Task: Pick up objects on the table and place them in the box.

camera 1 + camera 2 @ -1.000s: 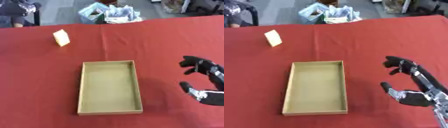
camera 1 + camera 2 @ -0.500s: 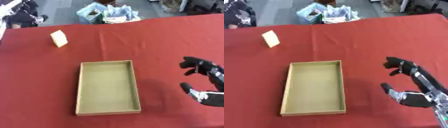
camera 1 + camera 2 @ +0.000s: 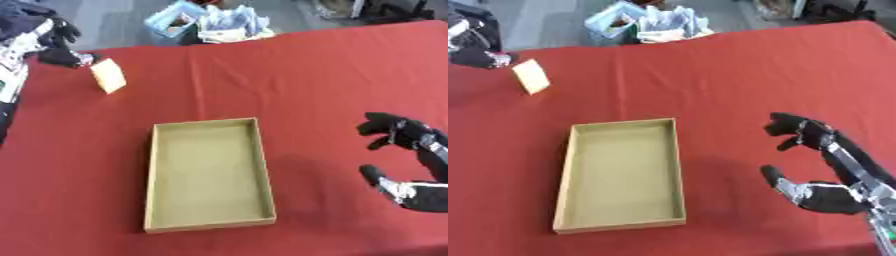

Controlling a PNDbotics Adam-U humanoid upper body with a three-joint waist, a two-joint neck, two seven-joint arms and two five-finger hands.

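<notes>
Fingers spread and relaxed on right hand (image 3: 824,192), hovering near table's right edge, holding nothing; left hand (image 3: 54,42) at far left corner, fingers open. Yellow card-like object (image 3: 108,76) near far left corner. Empty box (image 3: 207,174) mid-table, on red table (image 3: 297,75)

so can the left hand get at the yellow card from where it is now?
Probably yes. The left hand is at the table's far left, right beside the yellow card, with only bare red cloth between them. The box sits well clear, nearer the camera.
</notes>
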